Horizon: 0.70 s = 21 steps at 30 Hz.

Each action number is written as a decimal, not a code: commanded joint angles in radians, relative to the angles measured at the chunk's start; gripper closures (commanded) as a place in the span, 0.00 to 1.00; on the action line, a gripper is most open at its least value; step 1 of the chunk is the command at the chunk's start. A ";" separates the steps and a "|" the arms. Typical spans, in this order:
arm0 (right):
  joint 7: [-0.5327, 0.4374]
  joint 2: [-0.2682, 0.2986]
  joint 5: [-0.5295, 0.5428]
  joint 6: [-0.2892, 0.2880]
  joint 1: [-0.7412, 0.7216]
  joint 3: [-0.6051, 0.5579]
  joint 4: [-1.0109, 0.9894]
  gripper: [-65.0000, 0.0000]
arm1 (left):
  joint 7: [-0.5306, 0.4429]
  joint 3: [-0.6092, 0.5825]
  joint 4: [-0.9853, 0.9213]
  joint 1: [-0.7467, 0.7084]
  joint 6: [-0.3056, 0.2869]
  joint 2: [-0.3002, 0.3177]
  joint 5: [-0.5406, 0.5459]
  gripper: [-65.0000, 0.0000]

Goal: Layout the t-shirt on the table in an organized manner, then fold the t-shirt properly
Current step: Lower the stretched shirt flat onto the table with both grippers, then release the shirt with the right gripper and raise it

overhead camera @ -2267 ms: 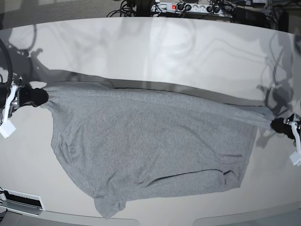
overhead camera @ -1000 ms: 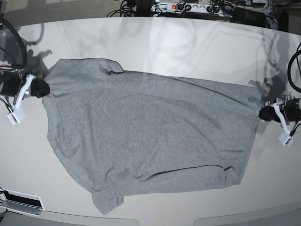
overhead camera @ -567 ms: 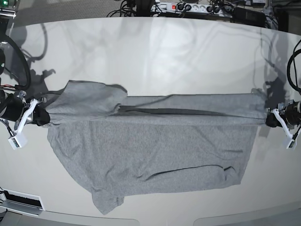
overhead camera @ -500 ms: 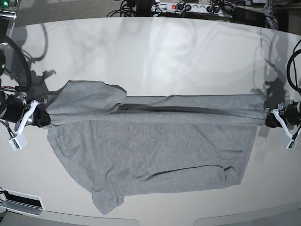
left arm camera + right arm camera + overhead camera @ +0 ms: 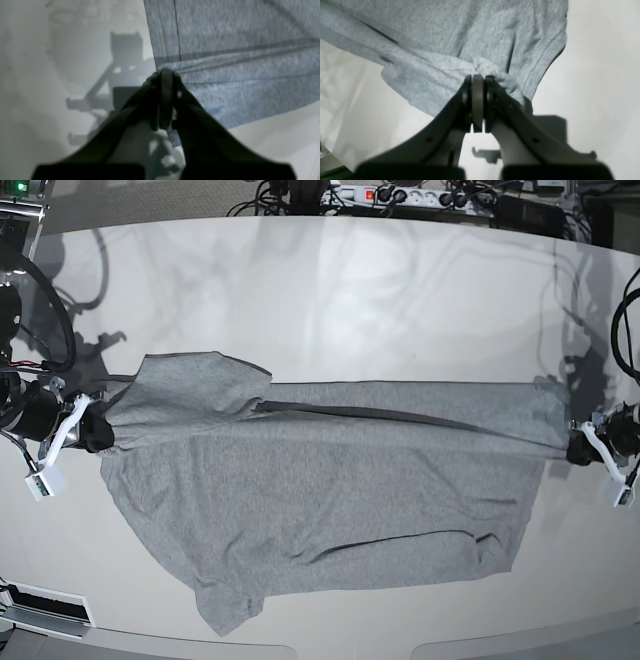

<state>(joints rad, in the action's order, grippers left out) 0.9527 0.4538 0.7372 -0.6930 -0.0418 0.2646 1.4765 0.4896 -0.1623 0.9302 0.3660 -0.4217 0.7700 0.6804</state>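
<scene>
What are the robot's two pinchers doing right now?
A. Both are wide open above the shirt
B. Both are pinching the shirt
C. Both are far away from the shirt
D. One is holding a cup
B: the left end effector and the right end effector are each shut on a bunched bit of the shirt, one at each end.

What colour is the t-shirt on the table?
The t-shirt is speckled heather grey; the base view shows it best.

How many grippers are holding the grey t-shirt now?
2: the right gripper pinches the heather-grey cotton t-shirt at its sleeve end, the left gripper at its opposite edge.
</scene>
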 commanded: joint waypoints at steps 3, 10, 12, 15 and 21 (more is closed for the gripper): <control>-0.026 0.020 0.016 -0.005 -0.019 0.010 0.013 1.00 | -0.026 0.011 0.011 0.043 0.007 0.027 0.008 1.00; -0.085 0.020 0.001 -0.005 -0.019 0.010 0.013 1.00 | -0.047 0.011 0.011 0.048 0.004 0.025 0.008 1.00; -0.146 0.020 -0.037 -0.005 -0.023 0.010 0.013 0.94 | -0.090 0.011 0.011 0.053 0.005 0.028 0.000 0.89; -0.179 0.019 -0.053 0.063 -0.037 0.010 0.013 0.60 | -0.100 0.011 0.011 0.067 0.016 0.026 -0.003 0.60; -0.150 0.021 -0.062 0.077 -0.072 0.010 0.013 0.51 | -0.097 0.011 0.011 0.069 0.060 0.026 -0.003 0.52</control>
<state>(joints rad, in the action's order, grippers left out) 0.8268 0.4538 0.6621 -0.6128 -0.0940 0.2665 1.4761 0.4152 -0.1623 0.9302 0.4114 -0.3656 0.7704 0.6712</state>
